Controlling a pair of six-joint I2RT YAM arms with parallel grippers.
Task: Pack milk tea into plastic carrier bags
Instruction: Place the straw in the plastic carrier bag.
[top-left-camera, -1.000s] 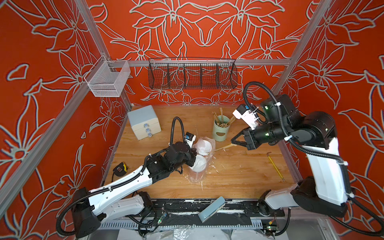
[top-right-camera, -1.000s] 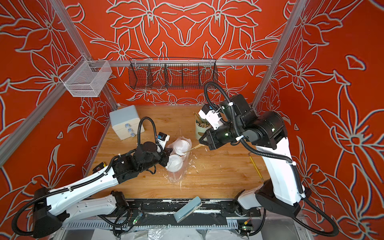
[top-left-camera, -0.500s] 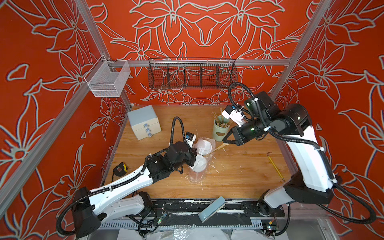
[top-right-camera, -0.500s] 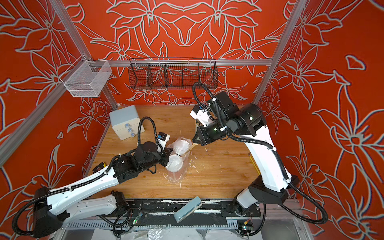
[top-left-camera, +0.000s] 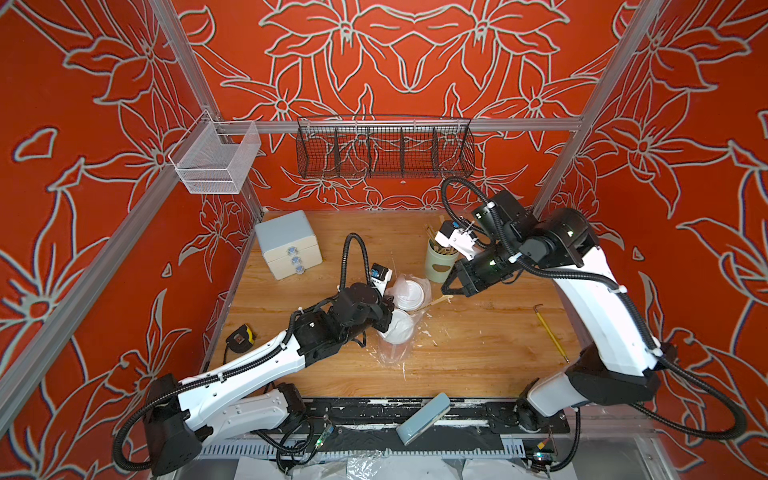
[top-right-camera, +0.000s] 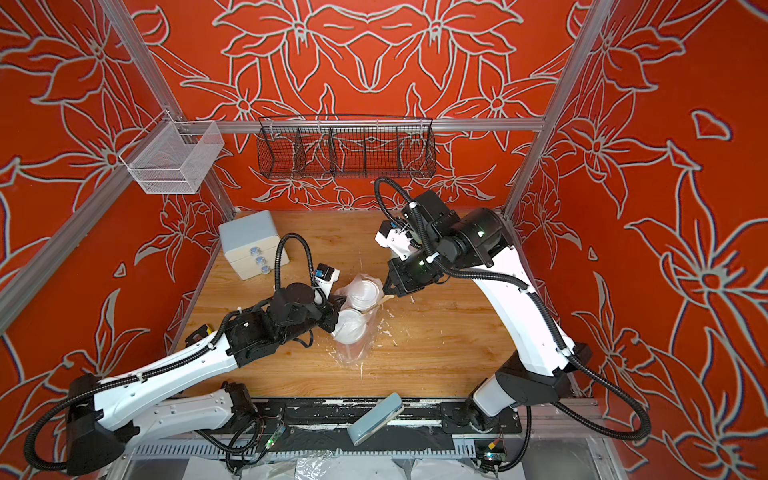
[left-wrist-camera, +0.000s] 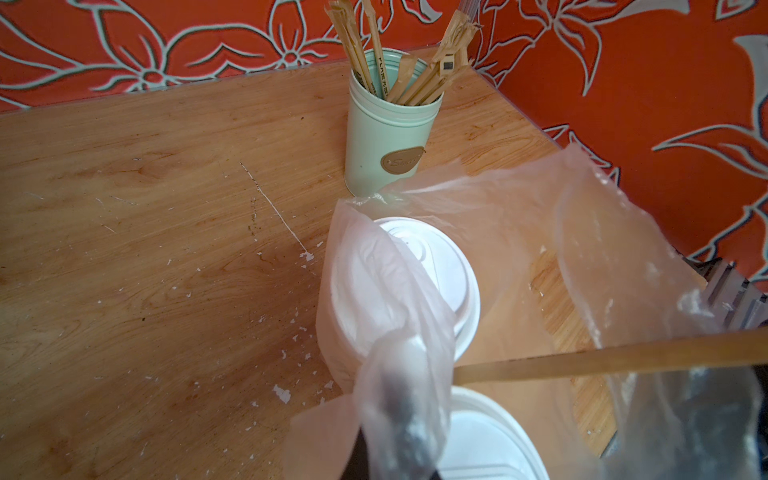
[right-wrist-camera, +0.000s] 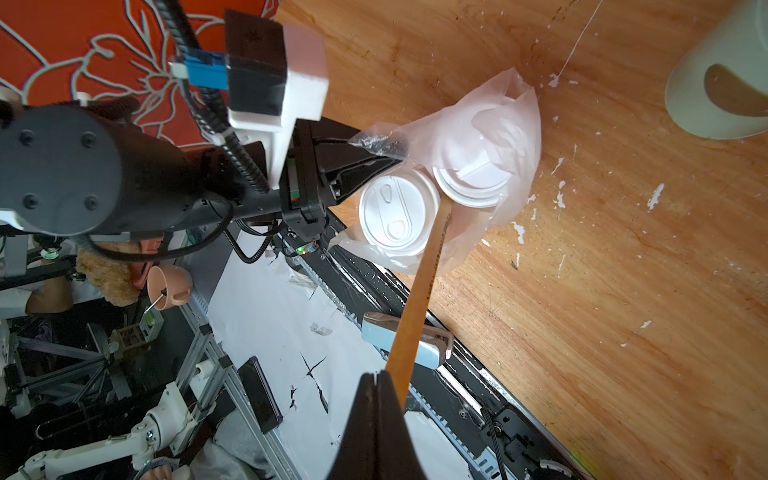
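Observation:
Two milk tea cups with white lids (top-left-camera: 409, 293) (top-left-camera: 399, 326) stand side by side mid-table inside the transparent plastic carrier bag (top-left-camera: 392, 353), seen in both top views (top-right-camera: 353, 353). My left gripper (top-left-camera: 388, 315) is shut on the bag's rim beside the cups; in its wrist view the film (left-wrist-camera: 498, 216) drapes over the gripper (left-wrist-camera: 397, 436) and part of one lid (left-wrist-camera: 440, 274). My right gripper (top-left-camera: 449, 291) is shut on a wooden stick (right-wrist-camera: 424, 282). The stick's far end reaches between the two lids (right-wrist-camera: 397, 212) (right-wrist-camera: 473, 174) at the bag's mouth.
A mint-green cylinder of sticks (top-left-camera: 440, 262) stands just behind the right gripper. A blue-grey drawer box (top-left-camera: 286, 243) sits back left, a tape measure (top-left-camera: 239, 334) at the left edge, a yellow tool (top-left-camera: 548, 330) on the right. A blue-grey block (top-left-camera: 424, 417) lies at the front rail.
The right arm has swung left and moved the stick, already reaching the cups, further in between their lids. The left arm, bag and cups have stayed put.

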